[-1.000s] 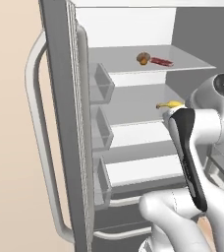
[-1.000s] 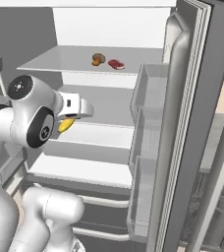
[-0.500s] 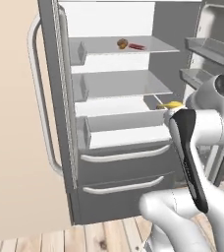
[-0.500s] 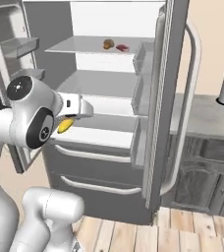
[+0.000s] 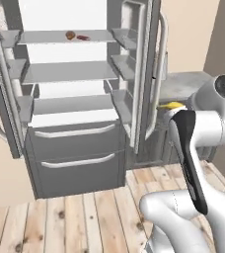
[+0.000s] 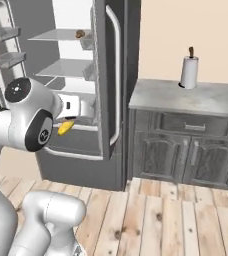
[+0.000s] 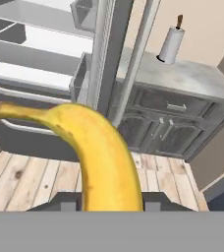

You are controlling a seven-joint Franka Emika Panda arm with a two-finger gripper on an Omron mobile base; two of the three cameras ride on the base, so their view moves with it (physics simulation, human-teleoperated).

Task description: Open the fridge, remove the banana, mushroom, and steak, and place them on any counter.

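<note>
The banana (image 7: 101, 157) is in the gripper (image 6: 73, 120), which is clamped on it. In the hand view the yellow fruit rises from the bottom and curves to the left, with its dark tip at the left edge. In the right base view the banana hangs just under the white hand, in front of the open fridge (image 5: 75, 89) and outside its shelves.

The mushroom (image 5: 70, 35) and the steak (image 5: 83, 37) lie side by side on the top shelf of the fridge, whose two doors stand open.

To the right of the fridge is the counter (image 6: 186, 97) with grey cabinet doors below. A paper towel roll (image 6: 189, 70) stands upright on it near the wall.
</note>
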